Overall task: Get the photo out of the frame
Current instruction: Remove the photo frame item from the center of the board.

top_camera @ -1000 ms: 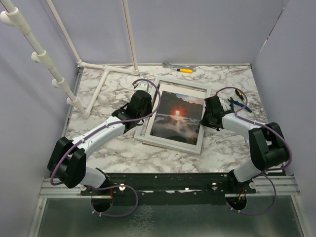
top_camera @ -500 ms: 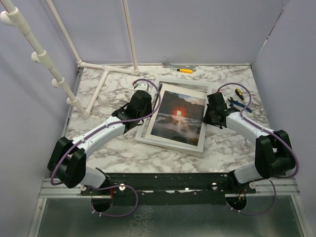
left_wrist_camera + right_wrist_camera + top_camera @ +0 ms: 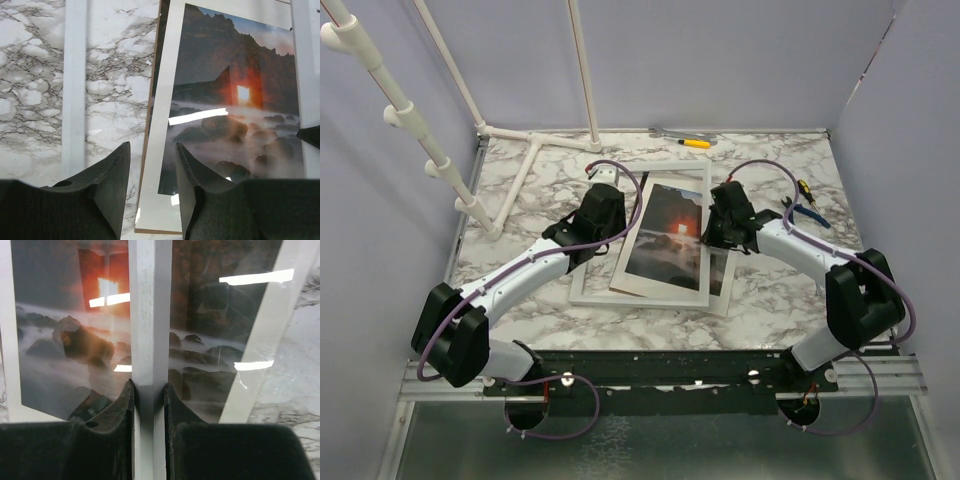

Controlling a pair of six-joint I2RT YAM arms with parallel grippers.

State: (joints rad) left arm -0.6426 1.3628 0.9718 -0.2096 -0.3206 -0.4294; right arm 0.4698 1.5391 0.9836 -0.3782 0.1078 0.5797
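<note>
Right gripper (image 3: 148, 387) is clamped on the right bar of the large white rectangular picture frame (image 3: 149, 300). Left gripper (image 3: 152, 150) stands partly open with nothing between its fingers, hovering over the left edge of the insert.

The thin rectangular photo (image 3: 230, 100), a dark landscape with an orange glow, lies face up mid-desk. It is bordered by its white card mat (image 3: 162, 125) and sits on a brown fibreboard backing (image 3: 153, 80). The frame's right bar crosses over the photo's right part. Its left bar lies over the bare marble-patterned desk (image 3: 30, 75), apart from the mat's edge.

From here the bar could scuff the print or drag it along if the frame stays low while it slides. The narrow pinch on the bar could let the frame twist or drop. The left arm also sits close to the frame's left side and could block it.

A second ago the frame sat squarely around the photo, with the right gripper at its outer right edge. Now frame and gripper have shifted left and turned slightly, and the insert is out of line with the frame. The left gripper has barely moved.
</note>
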